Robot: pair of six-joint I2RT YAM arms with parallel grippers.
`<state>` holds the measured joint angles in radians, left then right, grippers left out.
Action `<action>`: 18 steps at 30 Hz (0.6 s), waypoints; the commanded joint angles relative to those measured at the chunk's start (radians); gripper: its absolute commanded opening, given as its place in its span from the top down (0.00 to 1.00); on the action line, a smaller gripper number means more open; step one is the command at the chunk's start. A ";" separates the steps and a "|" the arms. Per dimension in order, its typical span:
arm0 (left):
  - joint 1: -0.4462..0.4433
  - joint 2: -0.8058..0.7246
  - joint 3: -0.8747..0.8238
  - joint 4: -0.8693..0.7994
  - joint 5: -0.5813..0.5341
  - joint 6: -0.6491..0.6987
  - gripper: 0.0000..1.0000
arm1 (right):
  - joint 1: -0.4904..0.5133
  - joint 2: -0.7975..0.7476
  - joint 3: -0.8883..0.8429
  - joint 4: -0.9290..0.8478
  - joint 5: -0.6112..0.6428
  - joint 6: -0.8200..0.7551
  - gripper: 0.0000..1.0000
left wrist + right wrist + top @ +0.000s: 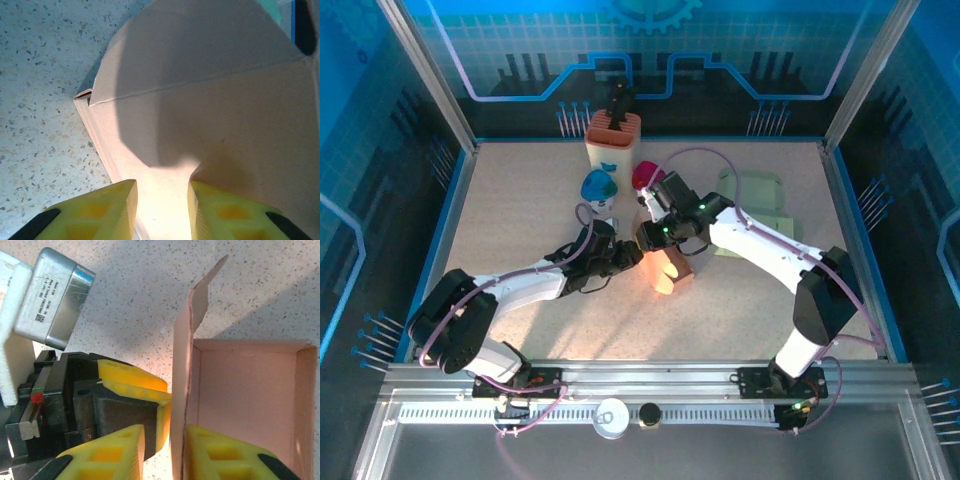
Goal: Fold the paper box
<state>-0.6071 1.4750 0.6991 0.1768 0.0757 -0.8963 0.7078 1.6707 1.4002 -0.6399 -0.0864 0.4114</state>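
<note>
Paper box (670,270) at mid-tabletop (520,220): the right tool (166,440), fingers narrowly apart astride an upright side wall (181,390), should pinch squarely and fold along the crease; the left tool (162,192) is not clamped.

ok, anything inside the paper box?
Nothing visible. In the right wrist view, the open paper box shows only bare pink cardboard inside. One of the right fingers covers its near corner, so that part can't be checked.
</note>
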 commanded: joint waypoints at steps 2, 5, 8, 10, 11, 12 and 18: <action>-0.008 -0.025 0.023 -0.053 -0.020 0.033 0.62 | 0.004 -0.049 -0.061 0.101 0.009 0.142 0.91; -0.010 -0.077 0.017 -0.101 -0.050 0.045 0.54 | 0.005 -0.119 -0.141 0.194 0.068 0.270 1.00; -0.012 -0.149 0.012 -0.172 -0.088 0.065 0.47 | 0.014 -0.190 -0.221 0.275 0.161 0.421 1.00; -0.012 -0.197 0.010 -0.222 -0.115 0.079 0.46 | 0.023 -0.238 -0.284 0.330 0.238 0.521 1.00; -0.012 -0.221 0.012 -0.255 -0.128 0.090 0.46 | 0.030 -0.264 -0.310 0.350 0.274 0.576 1.00; -0.012 -0.240 0.015 -0.286 -0.142 0.100 0.46 | 0.038 -0.285 -0.332 0.363 0.314 0.620 1.00; -0.016 -0.311 0.033 -0.421 -0.171 0.183 0.49 | 0.124 -0.275 -0.201 0.016 0.666 1.046 1.00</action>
<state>-0.6128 1.1881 0.6998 -0.1253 -0.0605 -0.7830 0.8055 1.3777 1.1137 -0.4519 0.3553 1.1553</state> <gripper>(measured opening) 0.518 0.045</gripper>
